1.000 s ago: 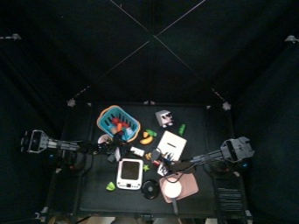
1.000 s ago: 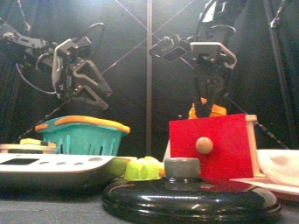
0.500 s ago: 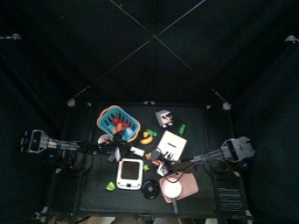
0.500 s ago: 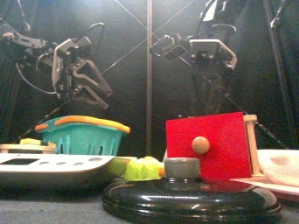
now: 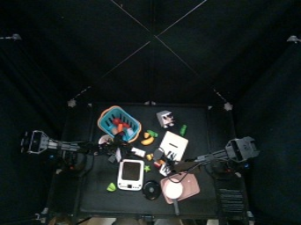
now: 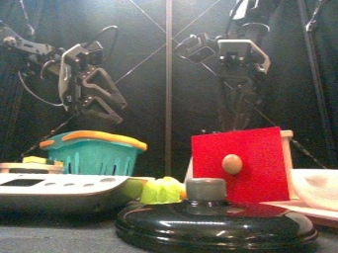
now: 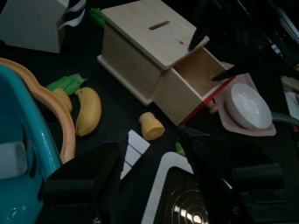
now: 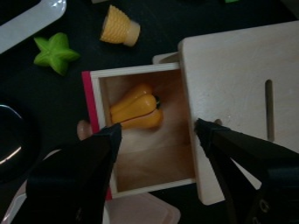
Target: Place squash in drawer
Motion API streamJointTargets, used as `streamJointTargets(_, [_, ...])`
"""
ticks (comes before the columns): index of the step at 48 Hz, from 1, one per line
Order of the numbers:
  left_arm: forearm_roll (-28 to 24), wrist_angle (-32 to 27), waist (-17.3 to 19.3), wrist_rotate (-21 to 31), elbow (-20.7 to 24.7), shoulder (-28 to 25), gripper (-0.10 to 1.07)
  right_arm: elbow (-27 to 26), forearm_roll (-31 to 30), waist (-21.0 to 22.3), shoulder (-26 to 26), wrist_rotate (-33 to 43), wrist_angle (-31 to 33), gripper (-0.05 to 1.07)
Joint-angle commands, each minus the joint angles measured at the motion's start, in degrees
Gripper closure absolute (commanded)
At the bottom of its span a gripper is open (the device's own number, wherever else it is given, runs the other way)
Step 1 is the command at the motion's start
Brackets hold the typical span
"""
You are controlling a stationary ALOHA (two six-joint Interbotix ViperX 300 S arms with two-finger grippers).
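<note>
**Squash in the drawer, right tool empty above it**

A second ago the right tool (image 6: 239, 117) hung low behind the red drawer front (image 6: 240, 164) with something orange at its tips; now it sits higher and its tips are bare. The drawer front itself has slid a little sideways and back across those frames.

In the right wrist view the right tool's jaws stand wide apart and hold nothing. Directly below them, between the two jaws, lies the open drawer (image 8: 138, 131), and the squash (image 8: 136, 106) rests on its pale floor, toward the end of the compartment farther from the tool's wrist. Beside the drawer is the plain wooden top of the box (image 8: 239, 79) it slides into.

Farther out from the right tool, on the dark desk (image 8: 140, 17) beyond the drawer, lie a green star (image 8: 54, 51) and a small yellow cone-shaped piece (image 8: 121, 24).

The left tool (image 6: 95, 87) hangs well off to the other side, above the teal basket (image 6: 93, 153), its jaws spread and empty.

Judging from this, the placing itself looks done: the squash is inside and released. What may remain is pushing the drawer shut, if the task wants that, and drawing the arm clear.
</note>
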State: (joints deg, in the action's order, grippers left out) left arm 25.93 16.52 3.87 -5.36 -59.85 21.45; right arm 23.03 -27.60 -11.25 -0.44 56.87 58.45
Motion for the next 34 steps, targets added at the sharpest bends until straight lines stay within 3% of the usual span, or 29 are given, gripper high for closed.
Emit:
streamJointTargets(1, [-0.09,0.35,0.18,-0.09,0.79,0.35,0.11,-0.97,-0.79,0.26,-2.81,0.18,-0.09,0.03])
streamJointTargets(34, [-0.09,0.35,0.18,0.00,0.70,0.35,0.11,-0.97,-1.14,0.44,-3.52,0.18,0.00,0.03])
